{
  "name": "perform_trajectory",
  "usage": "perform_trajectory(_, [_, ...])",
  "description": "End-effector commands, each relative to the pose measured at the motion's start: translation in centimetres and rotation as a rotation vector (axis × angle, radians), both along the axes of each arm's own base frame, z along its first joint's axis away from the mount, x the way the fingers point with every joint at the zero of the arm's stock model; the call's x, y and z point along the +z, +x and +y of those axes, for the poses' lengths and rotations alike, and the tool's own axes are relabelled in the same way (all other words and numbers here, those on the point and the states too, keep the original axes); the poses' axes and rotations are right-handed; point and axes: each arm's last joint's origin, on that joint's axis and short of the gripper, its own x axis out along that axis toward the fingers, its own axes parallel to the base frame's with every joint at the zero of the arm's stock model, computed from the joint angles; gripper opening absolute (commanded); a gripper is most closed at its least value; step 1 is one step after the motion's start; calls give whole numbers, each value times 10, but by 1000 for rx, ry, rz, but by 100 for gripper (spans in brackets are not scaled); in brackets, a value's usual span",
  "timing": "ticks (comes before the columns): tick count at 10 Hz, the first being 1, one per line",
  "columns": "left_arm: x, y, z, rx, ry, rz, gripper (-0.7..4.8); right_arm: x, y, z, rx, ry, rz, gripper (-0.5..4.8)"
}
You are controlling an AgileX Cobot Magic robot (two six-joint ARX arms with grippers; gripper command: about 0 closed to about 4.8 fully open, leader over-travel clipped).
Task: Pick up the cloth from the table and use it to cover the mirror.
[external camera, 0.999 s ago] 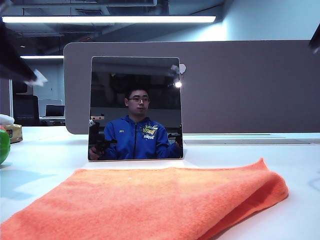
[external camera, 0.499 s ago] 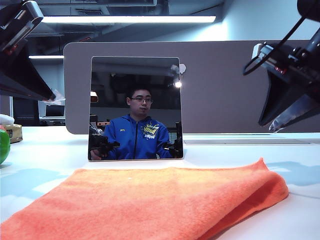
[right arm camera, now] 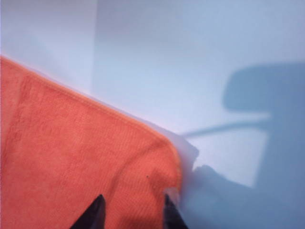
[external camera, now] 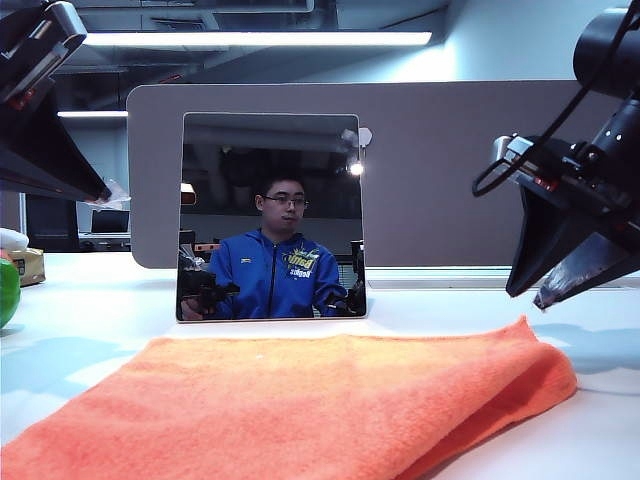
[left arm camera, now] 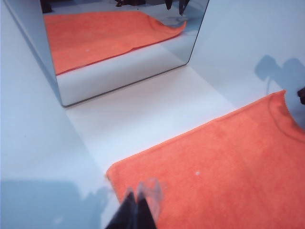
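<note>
- Right gripper [right arm camera: 132, 212] fingers [right arm camera: 93, 213] spreading wide, descending over cloth [external camera: 300, 400] corner since earlier frame.
- Left gripper [left arm camera: 138, 210] fingers pressed together, hovering above cloth edge.
- Mirror [external camera: 272, 215] standing upright on table [external camera: 100, 320], unchanged.

The left gripper [left arm camera: 138, 202] hangs raised at the upper left, fingers pressed together; the right gripper [right arm camera: 131, 210] points down, fingers apart.
</note>
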Motion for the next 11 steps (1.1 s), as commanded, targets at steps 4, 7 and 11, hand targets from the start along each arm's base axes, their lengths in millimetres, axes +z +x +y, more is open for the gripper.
perform_trajectory(4, [3,1,0,-6,-4,-21,-6,4,14,3,-20,44,-104,154])
perform_trajectory(7, [3,1,-1,-6,-4,-18,-6,-7,29,6,-53,7,-54,159])
perform_trajectory(11, [3,1,-1,-8,-4,-18,-6,-10,29,4,-68,-22,-34,159])
